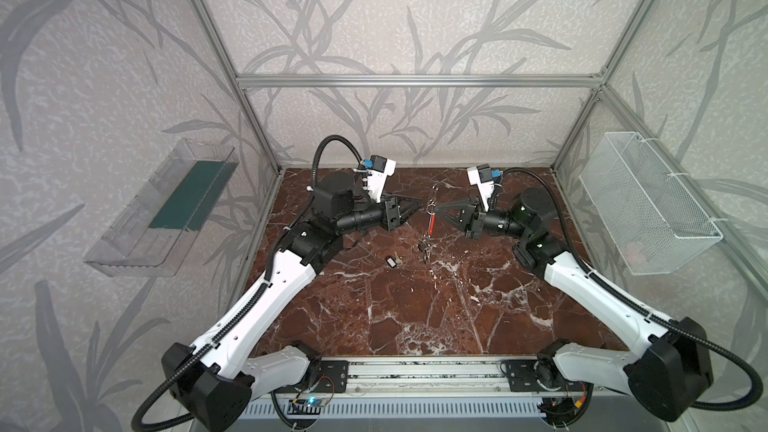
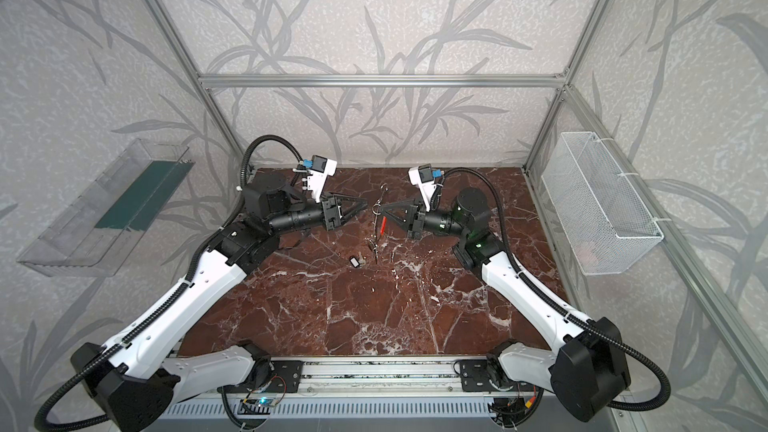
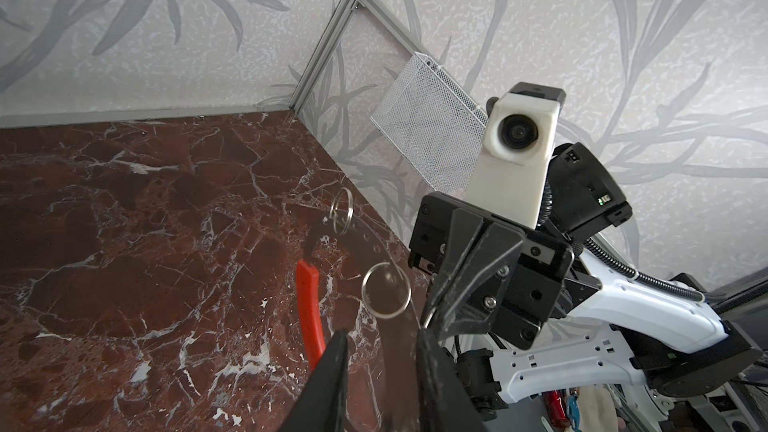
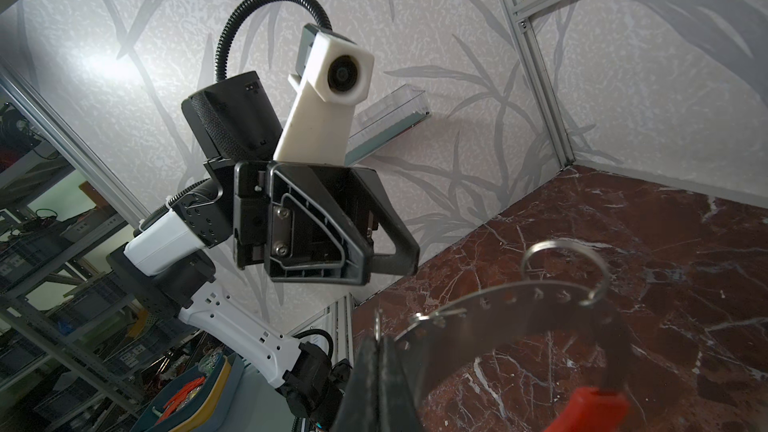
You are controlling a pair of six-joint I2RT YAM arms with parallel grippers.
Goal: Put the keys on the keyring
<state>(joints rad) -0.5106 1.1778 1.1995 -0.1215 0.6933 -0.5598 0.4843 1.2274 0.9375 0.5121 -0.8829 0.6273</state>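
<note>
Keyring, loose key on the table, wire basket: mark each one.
keyring (image 4: 519,312): right wrist view, on its grey band.
loose key (image 1: 390,261): a top view, on its black tag.
wire basket (image 1: 642,207): a top view, on its mesh side wall.

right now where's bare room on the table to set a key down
The front half of the table, between the left arm, the right arm and the front rail, is bare; so is the back strip by the rear wall. Crowded: the middle, where the left gripper faces the right gripper holding the keyring upright, with a loose key lying in front.
</note>
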